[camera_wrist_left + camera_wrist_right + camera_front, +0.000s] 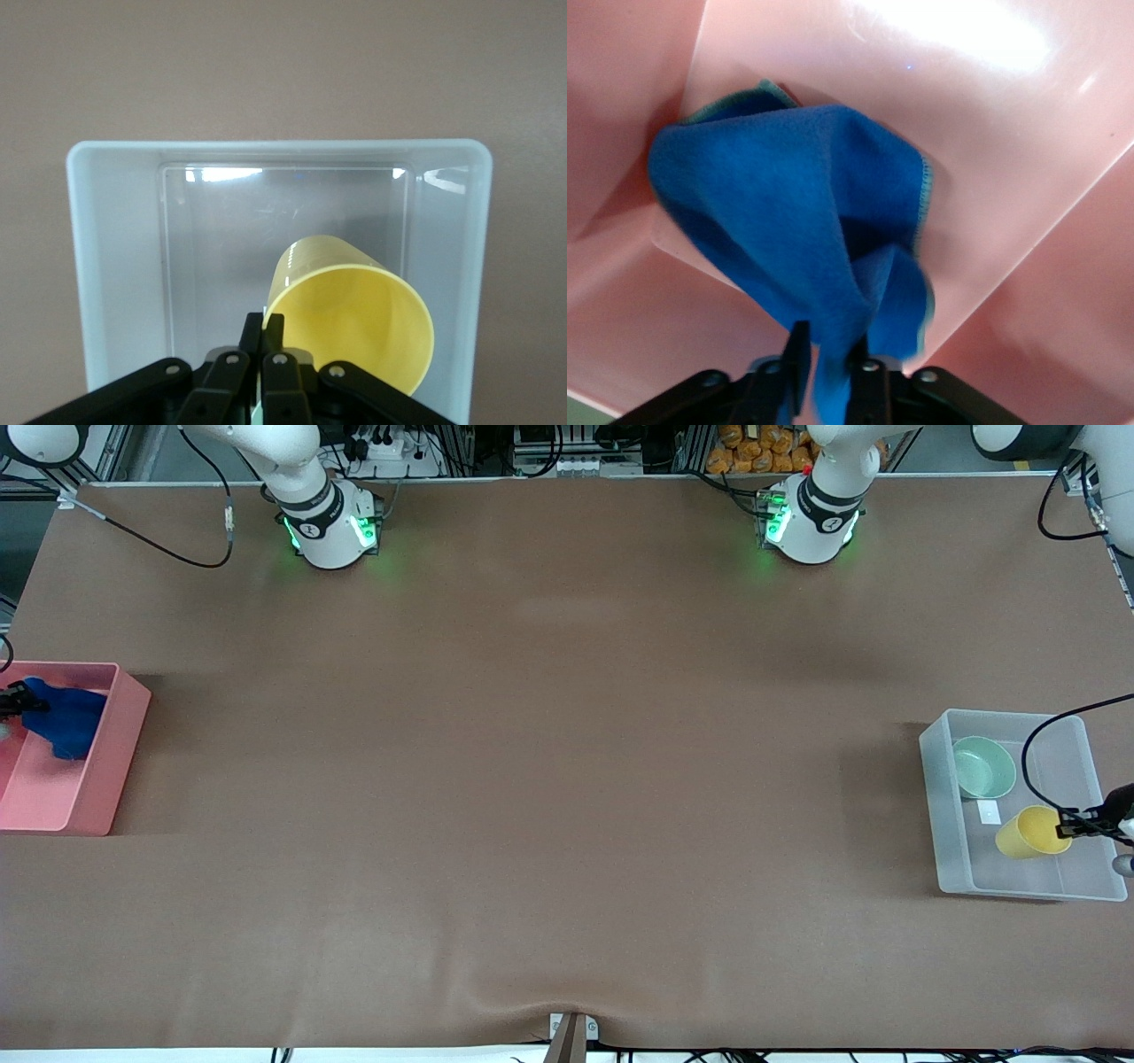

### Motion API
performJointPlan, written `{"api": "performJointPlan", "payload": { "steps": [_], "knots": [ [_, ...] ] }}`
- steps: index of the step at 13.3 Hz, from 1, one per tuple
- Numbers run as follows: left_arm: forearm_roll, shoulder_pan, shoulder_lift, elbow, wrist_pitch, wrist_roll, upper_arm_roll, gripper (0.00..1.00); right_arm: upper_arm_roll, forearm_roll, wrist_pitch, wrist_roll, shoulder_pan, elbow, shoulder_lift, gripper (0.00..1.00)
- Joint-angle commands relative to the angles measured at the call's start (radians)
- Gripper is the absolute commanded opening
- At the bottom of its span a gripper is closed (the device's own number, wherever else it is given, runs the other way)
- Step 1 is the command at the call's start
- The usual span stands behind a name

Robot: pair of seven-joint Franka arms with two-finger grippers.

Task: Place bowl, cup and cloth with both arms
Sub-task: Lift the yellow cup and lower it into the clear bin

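The yellow cup (1032,832) is tilted on its side inside the clear bin (939,815) at the left arm's end of the table. My left gripper (1069,830) is shut on its rim, one finger inside the mouth and one outside, as the left wrist view shows of the gripper (263,333) and cup (354,310). The mint-green bowl (983,767) sits upright in the same bin, farther from the front camera than the cup. My right gripper (15,701) is opening on the blue cloth (69,722), which hangs into the pink bin (120,753). The right wrist view shows that gripper's fingers parted around a fold of the cloth (788,212).
A small white label (989,812) lies on the clear bin's floor between bowl and cup. A black cable (1032,748) loops over that bin to the left gripper. The pink bin's floor (983,133) shows bare beside the cloth. The brown table (567,779) stretches between the bins.
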Motion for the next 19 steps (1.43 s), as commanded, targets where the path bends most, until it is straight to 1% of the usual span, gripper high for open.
{"api": "performJointPlan", "payload": {
  "steps": [1,3,5,9,10,11,12,13,17,19],
  "knots": [
    [0.006,0.006,0.055,0.024,0.048,0.014,-0.005,0.0,0.024,0.018,-0.019,-0.029,-0.009,0.012,-0.018,1.0],
    [0.001,0.006,0.072,0.023,0.053,0.03,-0.005,0.0,0.027,0.018,-0.09,-0.019,0.014,0.025,-0.07,1.0],
    [-0.009,0.008,0.086,0.021,0.055,0.043,-0.005,0.0,0.029,0.018,-0.132,0.0,0.06,0.024,-0.138,1.0],
    [-0.02,0.005,0.116,0.023,0.098,0.045,-0.005,0.0,0.03,0.03,-0.25,0.139,0.137,0.015,-0.245,1.0],
    [-0.019,-0.003,0.124,0.026,0.098,0.045,-0.005,0.33,0.029,0.044,-0.265,0.165,0.158,0.012,-0.26,1.0],
    [-0.017,-0.005,0.121,0.026,0.098,0.047,-0.004,0.56,0.03,0.047,-0.272,0.185,0.167,0.004,-0.271,1.0],
    [-0.016,-0.005,0.115,0.026,0.098,0.047,-0.004,0.76,0.032,0.055,-0.273,0.204,0.18,-0.007,-0.283,1.0],
    [-0.012,-0.003,0.109,0.026,0.098,0.047,-0.004,1.0,0.03,0.071,-0.279,0.234,0.197,-0.022,-0.3,1.0],
    [-0.003,0.0,0.052,0.023,0.079,0.037,-0.005,1.0,0.038,0.118,-0.287,0.365,0.243,-0.12,-0.383,1.0],
    [-0.003,0.005,0.008,0.021,-0.005,0.039,-0.002,1.0,0.038,0.131,-0.287,0.438,0.279,-0.165,-0.425,1.0]
  ]
}}
